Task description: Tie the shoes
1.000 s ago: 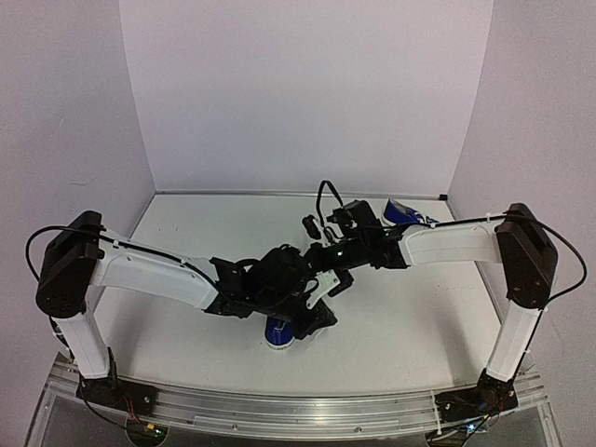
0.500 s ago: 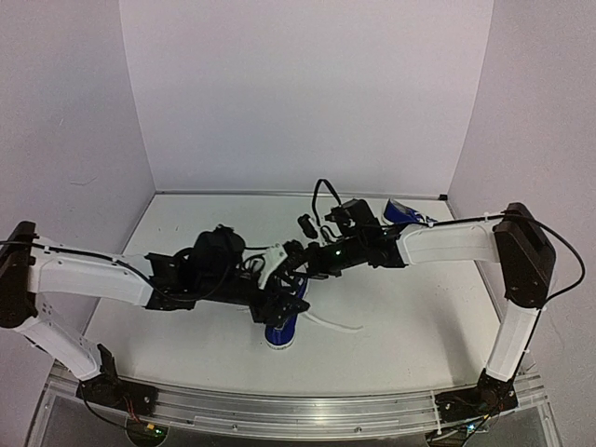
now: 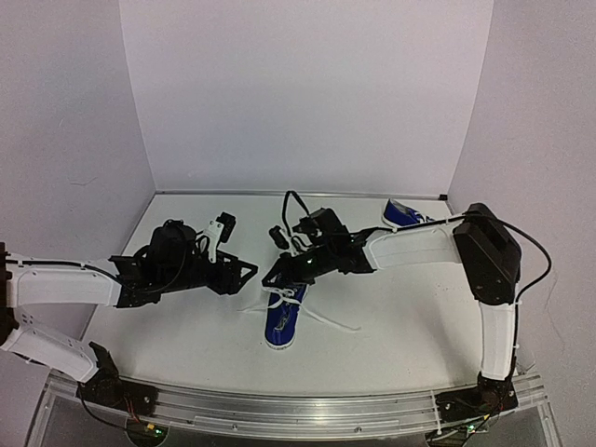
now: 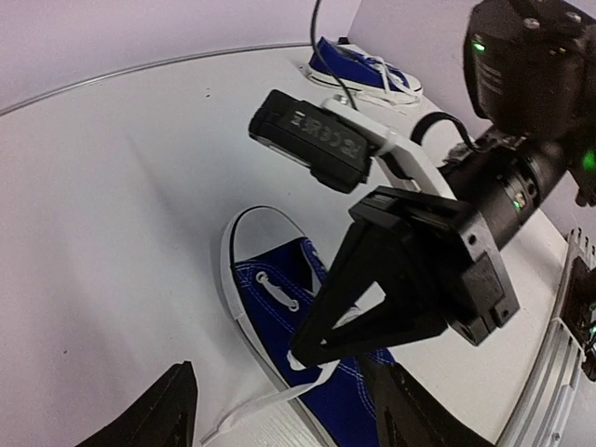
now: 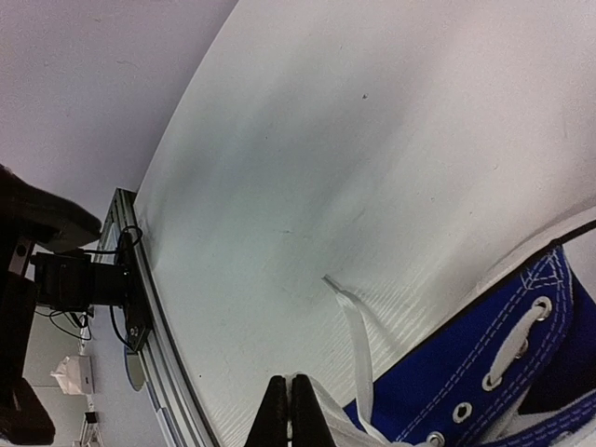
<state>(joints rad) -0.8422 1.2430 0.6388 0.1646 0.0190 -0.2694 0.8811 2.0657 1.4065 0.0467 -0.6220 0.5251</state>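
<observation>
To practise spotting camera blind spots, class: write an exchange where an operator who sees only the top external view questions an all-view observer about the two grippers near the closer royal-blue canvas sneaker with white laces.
Operator: Is the right gripper by the closer royal-blue canvas sneaker shut?
Observer: Yes. The right wrist view shows its black fingers pressed together.
Operator: And the left gripper?
Observer: Open. The left wrist view shows its fingers spread wide, holding nothing.
</observation>
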